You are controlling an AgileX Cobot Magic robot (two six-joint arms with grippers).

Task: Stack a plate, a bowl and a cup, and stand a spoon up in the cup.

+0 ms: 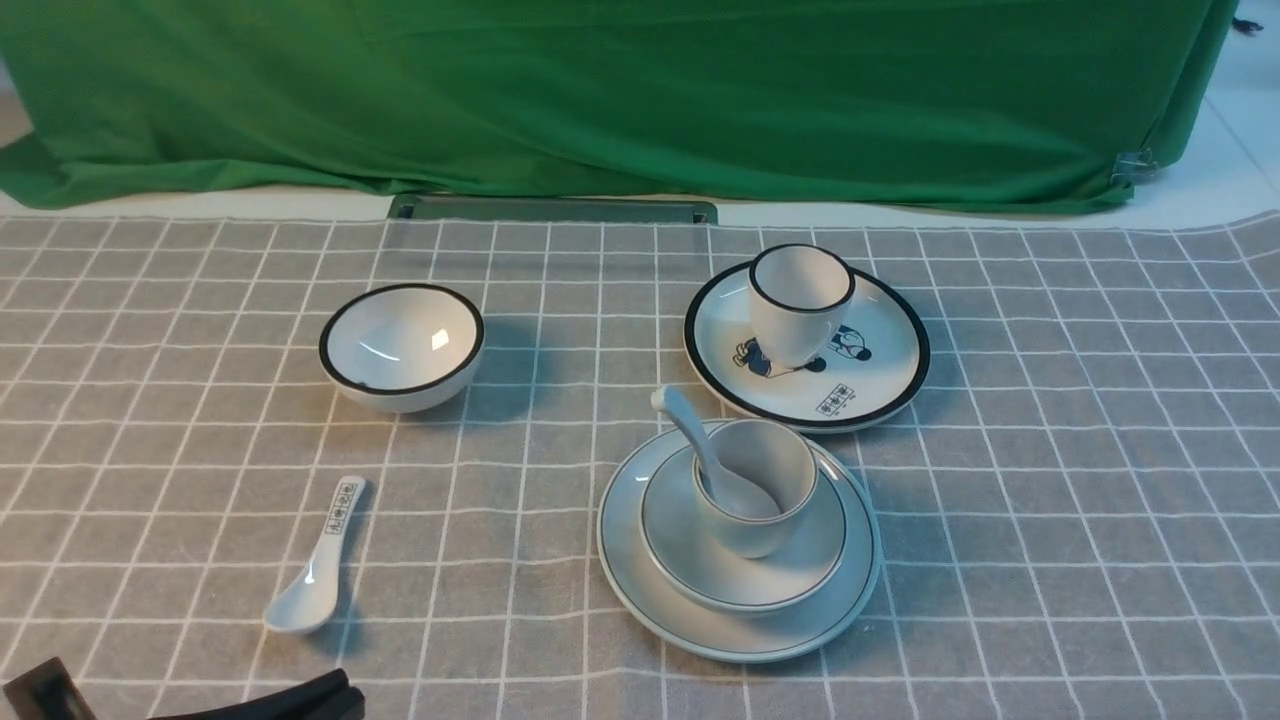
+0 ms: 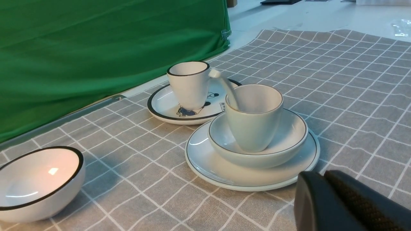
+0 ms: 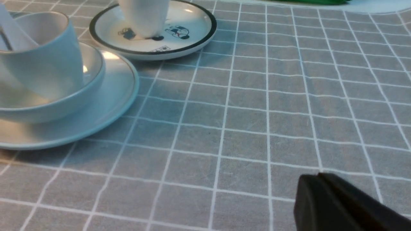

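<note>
Left gripper: sitting at the near edge in the front view, jaws pressed together, holding nothing; in its wrist view the fingers are meeting with no gap.
Right gripper: showing only in its own wrist view, jaws closed tight, gripping nothing, hanging over bare cloth.
Plate: lying on the cloth right of centre, near side, carrying the bowl.
Bowl: sitting in the plate, holding the cup.
Cup: standing upright in the bowl, holding the spoon.
Spoon: resting scoop down inside the cup, handle leaning out over the rim toward the far left.
Printed plate: lying just behind the stack, carrying the white cup upright.
Black-rimmed bowl: sitting far left, nothing inside.
Marked spoon: lying flat on the cloth, near left, well apart from the stack.
</note>
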